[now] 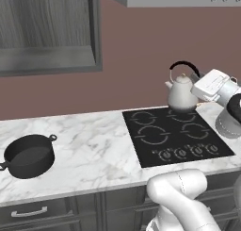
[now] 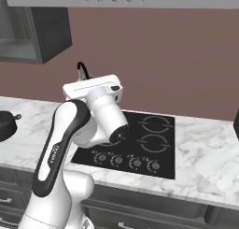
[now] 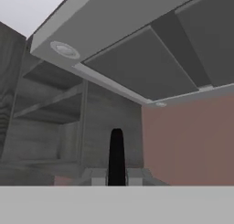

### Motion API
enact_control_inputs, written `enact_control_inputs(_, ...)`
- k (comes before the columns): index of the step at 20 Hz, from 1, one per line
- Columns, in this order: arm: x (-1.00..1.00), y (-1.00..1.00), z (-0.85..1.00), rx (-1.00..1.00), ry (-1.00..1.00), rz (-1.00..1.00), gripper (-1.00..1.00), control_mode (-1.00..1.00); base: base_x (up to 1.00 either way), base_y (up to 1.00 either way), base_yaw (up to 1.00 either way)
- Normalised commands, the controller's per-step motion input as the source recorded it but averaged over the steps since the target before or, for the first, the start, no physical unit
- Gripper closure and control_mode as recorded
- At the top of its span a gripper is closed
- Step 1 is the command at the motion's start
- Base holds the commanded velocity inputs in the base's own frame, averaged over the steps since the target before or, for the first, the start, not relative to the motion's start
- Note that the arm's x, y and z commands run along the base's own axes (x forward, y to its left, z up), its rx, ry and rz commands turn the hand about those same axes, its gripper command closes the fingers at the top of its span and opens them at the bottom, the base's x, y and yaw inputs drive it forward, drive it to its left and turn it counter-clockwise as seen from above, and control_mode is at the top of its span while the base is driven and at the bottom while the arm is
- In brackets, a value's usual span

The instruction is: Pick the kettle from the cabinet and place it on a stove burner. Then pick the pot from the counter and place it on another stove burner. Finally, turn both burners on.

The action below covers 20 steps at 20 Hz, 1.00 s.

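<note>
Kettle (image 1: pixel 182 94) sits right of centre in the left base view, upright, at the rear edge of the black cooktop (image 1: pixel 176 136), over or just behind the far right burner ring (image 1: pixel 182 115); whether its base rests on the glass or hangs just above it cannot be told. Its spout points toward frame left and its black arched handle rises at the top.

Gripper (image 3: pixel 117 179): in the hand view the jaws stand narrow, closed on the thin black handle, which rises as a dark strip between the two tips at bottom centre. The white hand meets the kettle from its right in the left base view, so the kettle lies directly at the jaws, hanging below them.

Judgement: the coming move turns on the gap between kettle base and burner ring; a sideways shift, then a lowering and release, appears to be what remains for this item.

Pot (image 1: pixel 29 155) rests on the marble counter (image 1: pixel 94 140) at lower left of the left base view, well apart from the cooktop. Cabinet (image 1: pixel 47 29) stands open at upper left.

No brand, label or legible writing is visible, apart from the name FRANKA on the robot arm.
</note>
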Motion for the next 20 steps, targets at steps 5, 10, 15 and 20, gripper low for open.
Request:
enact_control_inputs(5, 0.39, 0.05, -0.26, 0.00, 0.00, 0.00, 1.00, -1.00, 0.00, 0.00, 0.00)
enact_control_inputs(10, 0.25, 0.04, -0.14, 0.00, 0.00, 0.00, 1.00, -1.00, 0.00, 0.00, 0.00)
enact_control_inputs(15, 0.28, 0.00, -0.13, 0.00, 0.00, 0.04, 1.00, -1.00, 0.00, 0.00, 0.00)
enact_control_inputs(20, 0.39, 0.00, -0.22, 0.00, 0.00, 0.07, 1.00, -1.00, 0.00, 0.00, 0.00)
